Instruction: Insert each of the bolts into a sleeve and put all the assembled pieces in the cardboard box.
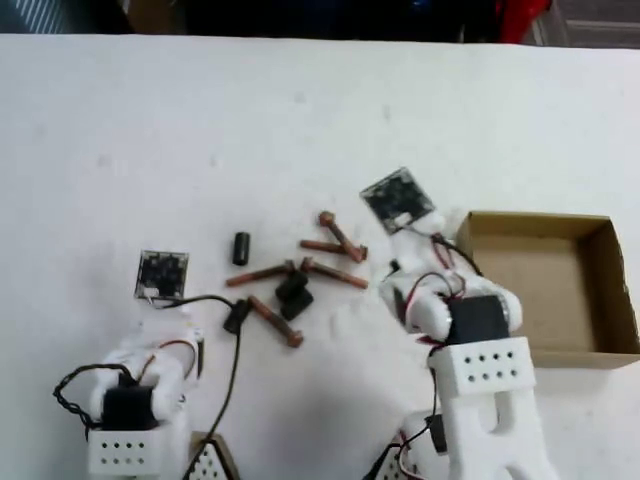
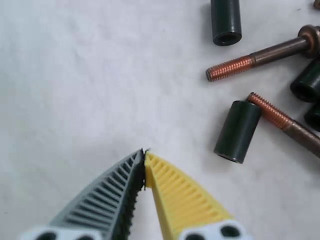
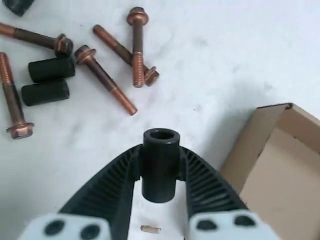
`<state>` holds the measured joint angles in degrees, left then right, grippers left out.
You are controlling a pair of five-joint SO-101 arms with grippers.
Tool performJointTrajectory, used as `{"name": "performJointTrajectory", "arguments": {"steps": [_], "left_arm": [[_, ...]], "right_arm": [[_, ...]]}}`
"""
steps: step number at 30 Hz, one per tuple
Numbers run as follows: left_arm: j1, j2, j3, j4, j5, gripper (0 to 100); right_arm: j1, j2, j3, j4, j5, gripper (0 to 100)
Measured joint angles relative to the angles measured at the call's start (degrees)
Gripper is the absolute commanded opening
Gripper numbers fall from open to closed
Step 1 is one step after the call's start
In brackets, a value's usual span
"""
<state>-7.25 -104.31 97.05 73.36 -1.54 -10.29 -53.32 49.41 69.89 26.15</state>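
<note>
The white table (image 1: 150, 120) is lying open toward its far edge and its left side. The open-topped cardboard box (image 1: 610, 290) is sitting at the right, just beside the right arm. Copper-coloured flanged bolts (image 1: 330, 245) and black sleeves (image 1: 293, 293) are lying scattered between the two arms, with a lone sleeve (image 1: 241, 248) lying apart on the heap's left. The right gripper (image 3: 161, 150) is clamping a smooth cylindrical held sleeve (image 3: 161, 167) between ribbed black fingers, its bore facing outward, near the box's corner. The left gripper (image 2: 145, 156) is pressing its grey and yellow ribbed tips together on nothing, over bare table. Beside it, a threaded bolt end (image 2: 262, 107) seems to be touching a near sleeve (image 2: 238, 131).
</note>
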Motion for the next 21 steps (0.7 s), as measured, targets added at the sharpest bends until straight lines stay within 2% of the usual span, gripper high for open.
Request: {"name": "performJointTrajectory", "arguments": {"steps": [7,11,15,17,21], "left_arm": [[-0.8,0.0,0.0,0.0,0.0,2],[-7.2,0.0,-0.1,-0.6,0.0,2],[-14.7,0.0,-0.1,-7.3,-0.2,2],[-17.2,0.0,-0.1,-12.0,-3.3,2],[-19.3,0.0,-0.1,-18.6,-14.6,2]], "right_arm": [[6.7,-1.1,3.9,-1.4,0.1,1.6],[9.7,-1.1,8.7,-6.0,0.1,1.6],[10.5,-1.1,12.9,-9.6,0.1,1.6],[10.5,-1.1,14.2,-10.9,0.1,1.6],[10.8,-1.1,15.6,-12.1,0.1,1.6]]}}
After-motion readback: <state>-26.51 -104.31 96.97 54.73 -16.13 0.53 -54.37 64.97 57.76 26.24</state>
